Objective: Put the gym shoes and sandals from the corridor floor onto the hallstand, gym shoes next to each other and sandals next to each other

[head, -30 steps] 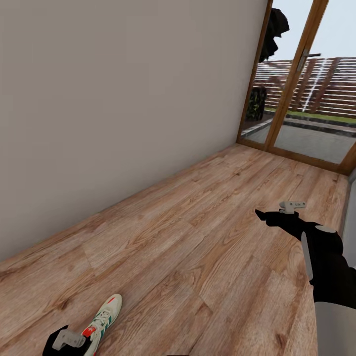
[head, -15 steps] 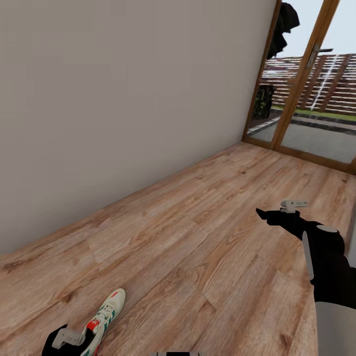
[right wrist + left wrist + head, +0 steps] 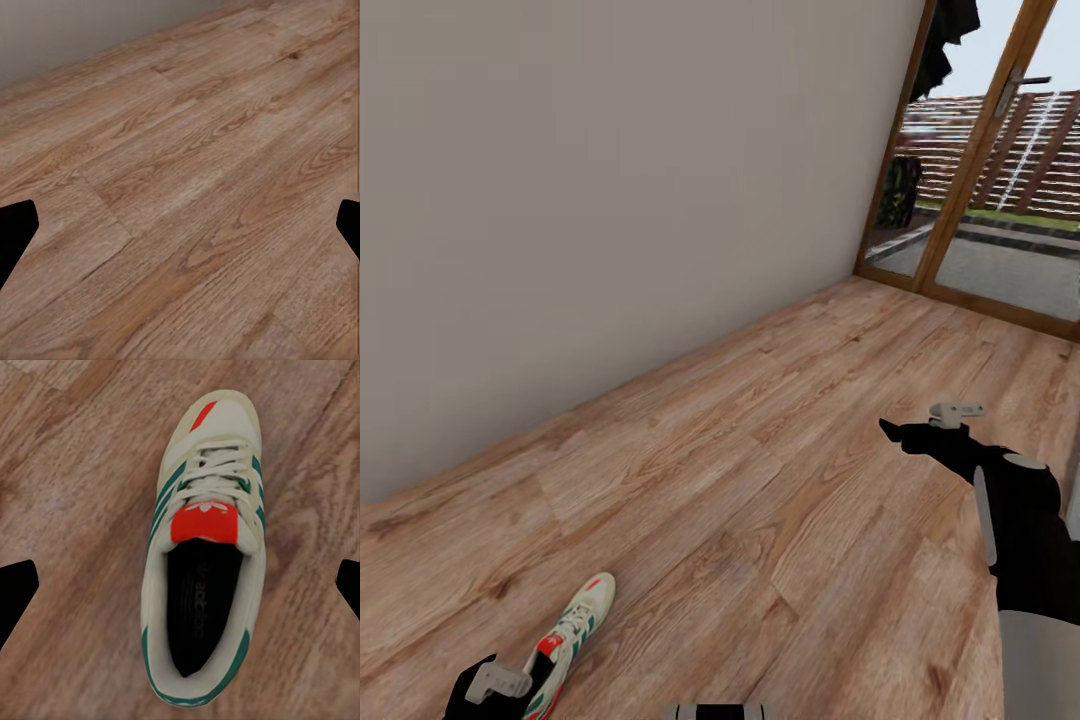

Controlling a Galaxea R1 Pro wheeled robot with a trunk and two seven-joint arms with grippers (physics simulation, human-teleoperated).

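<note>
Left gripper (image 3: 180, 585) stood with jaws spread wide, its two dark fingertips (image 3: 16, 594) at opposite edges of the left wrist view, gripping nothing. Directly between and beyond them lay one gym shoe (image 3: 204, 562), upright on its sole on the corridor floor (image 3: 75, 495), opening facing the camera. The shoe's long axis ran heel-to-toe away from the wrist, roughly square to the line joining the fingertips, so the jaws straddled its width at the collar; whether they touched it could not be told. In the head view the same gym shoe (image 3: 575, 635) sat at the lower left just ahead of the left gripper (image 3: 495, 688), toe pointing toward the wall (image 3: 610, 200). Right gripper (image 3: 905, 435) hovered well apart to the right over bare planks, jaws also wide and holding nothing. Judgement: the left arm was far nearer; a straight descent and a closure across the shoe's sides looked the natural next move.
</note>
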